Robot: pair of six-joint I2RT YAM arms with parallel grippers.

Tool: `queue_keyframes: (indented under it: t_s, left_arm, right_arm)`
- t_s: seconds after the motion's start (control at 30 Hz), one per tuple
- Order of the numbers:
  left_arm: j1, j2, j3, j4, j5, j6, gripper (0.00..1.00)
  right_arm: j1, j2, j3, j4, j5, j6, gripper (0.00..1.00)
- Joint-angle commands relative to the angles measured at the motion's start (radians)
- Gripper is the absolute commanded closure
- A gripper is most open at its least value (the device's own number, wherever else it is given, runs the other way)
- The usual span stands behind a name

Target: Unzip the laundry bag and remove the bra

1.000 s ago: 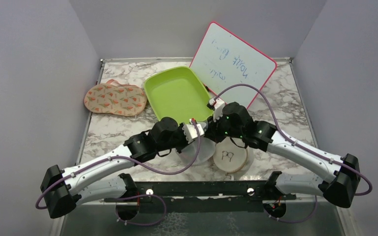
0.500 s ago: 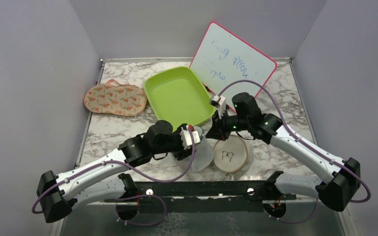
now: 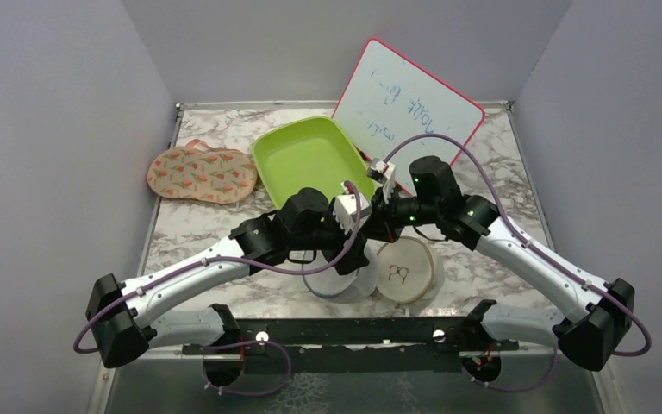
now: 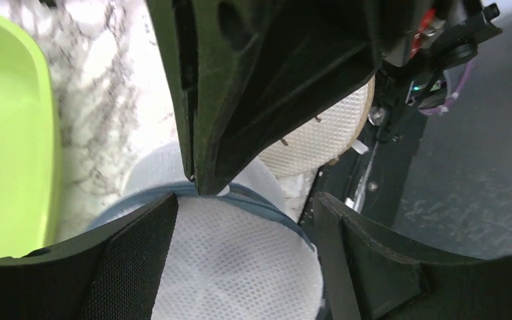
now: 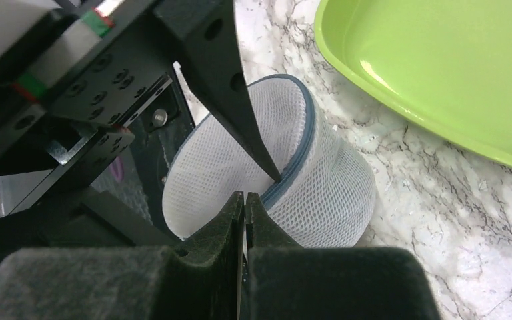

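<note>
Laundry bag (image 5: 327, 193), upright: right gripper (image 5: 245, 200) shut at its zip rim, seemingly to draw the zip; left gripper (image 4: 245, 208) open over it, perhaps bracing.

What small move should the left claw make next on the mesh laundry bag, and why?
Probably lower the left claw and close it on the mesh wall of the laundry bag to steady it. Its jaws stand open above the bag, holding nothing, while the shut right claw has its tip at the grey-blue zip rim. A braced bag should let the zip run.
</note>
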Motion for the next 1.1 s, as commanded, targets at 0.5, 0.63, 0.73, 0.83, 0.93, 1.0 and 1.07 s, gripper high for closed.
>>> queue_keyframes:
  t_s: [0.5, 0.63, 0.73, 0.83, 0.93, 1.0, 1.07]
  left_arm:
    - [-0.02, -0.005, 0.001, -0.083, -0.114, -0.36, 0.5]
    - [-0.044, 0.028, 0.011, -0.06, -0.106, -0.376, 0.39]
    - [-0.053, 0.037, 0.015, -0.064, -0.142, -0.37, 0.52]
    - [-0.055, 0.034, 0.015, -0.075, -0.17, -0.358, 0.74]
    - [-0.056, 0.023, 0.019, -0.088, -0.181, -0.325, 0.87]
    - [-0.056, 0.013, 0.015, -0.088, -0.174, -0.298, 0.93]
    - [-0.056, -0.001, 0.011, -0.089, -0.168, -0.269, 1.0]
  right_arm:
    - [0.001, -0.013, -0.049, 0.091, 0.02, 0.04, 0.99]
    - [0.001, -0.016, -0.043, 0.09, 0.014, 0.038, 0.99]
    - [0.0, -0.021, -0.043, 0.093, 0.013, 0.04, 0.99]
    - [0.001, -0.023, -0.048, 0.096, 0.007, 0.042, 0.99]
    - [0.001, -0.033, -0.067, 0.116, 0.002, 0.059, 0.99]
    - [0.001, -0.038, -0.08, 0.135, -0.003, 0.077, 0.99]
    - [0.001, -0.045, -0.095, 0.156, -0.001, 0.1, 0.99]
